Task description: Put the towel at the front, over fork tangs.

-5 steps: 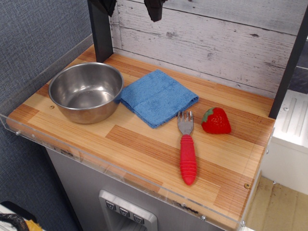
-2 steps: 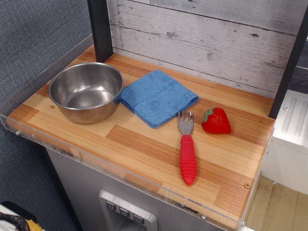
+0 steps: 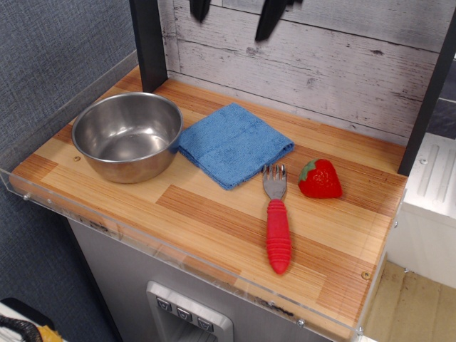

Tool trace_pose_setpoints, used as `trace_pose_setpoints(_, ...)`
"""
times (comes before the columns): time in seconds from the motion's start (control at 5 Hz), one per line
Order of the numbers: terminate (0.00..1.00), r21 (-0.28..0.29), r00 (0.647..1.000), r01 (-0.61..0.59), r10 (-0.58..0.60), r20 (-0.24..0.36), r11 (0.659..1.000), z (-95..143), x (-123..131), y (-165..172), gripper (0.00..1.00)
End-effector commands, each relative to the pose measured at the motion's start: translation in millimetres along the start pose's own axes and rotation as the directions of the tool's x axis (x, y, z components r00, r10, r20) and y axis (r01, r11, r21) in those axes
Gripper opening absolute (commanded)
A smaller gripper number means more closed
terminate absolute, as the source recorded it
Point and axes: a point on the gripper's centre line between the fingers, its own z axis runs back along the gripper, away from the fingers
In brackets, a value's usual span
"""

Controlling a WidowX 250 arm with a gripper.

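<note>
The folded blue towel point(image 3: 234, 144) lies flat on the wooden counter, right of the steel bowl. The fork lies in front and to the right of it, its grey tangs point(image 3: 274, 181) pointing back and almost touching the towel's front right edge, its ribbed red handle point(image 3: 278, 236) pointing toward the front edge. My gripper point(image 3: 235, 13) shows only as two dark fingertips point(image 3: 270, 19) at the top edge, high above the towel's back side. The fingertips stand wide apart and hold nothing.
A steel bowl point(image 3: 127, 135) stands at the left, touching the towel's left corner. A red toy strawberry point(image 3: 320, 179) sits right of the fork tangs. A black post point(image 3: 148, 43) rises at the back left. A clear acrylic rim point(image 3: 178, 249) edges the counter front.
The gripper tips showed at the top edge a second ago, left the view, and now show again, further right. The towel, fork, bowl and strawberry have not moved.
</note>
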Motion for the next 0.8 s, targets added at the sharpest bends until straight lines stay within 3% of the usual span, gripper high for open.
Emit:
trace_pose_setpoints(0.0,0.00,-0.005,0.997,0.036,-0.035,0.074,0.999,3.4,-31.9,1.8,1.00)
trace_pose_setpoints(0.4,0.00,0.067,0.987,0.096,-0.103,0.123,0.993,-18.4,-36.1,-4.4,1.00)
trace_pose_setpoints(0.6,0.00,0.038,0.984,0.042,-0.048,0.174,0.998,-30.9,-17.9,-7.3,1.00)
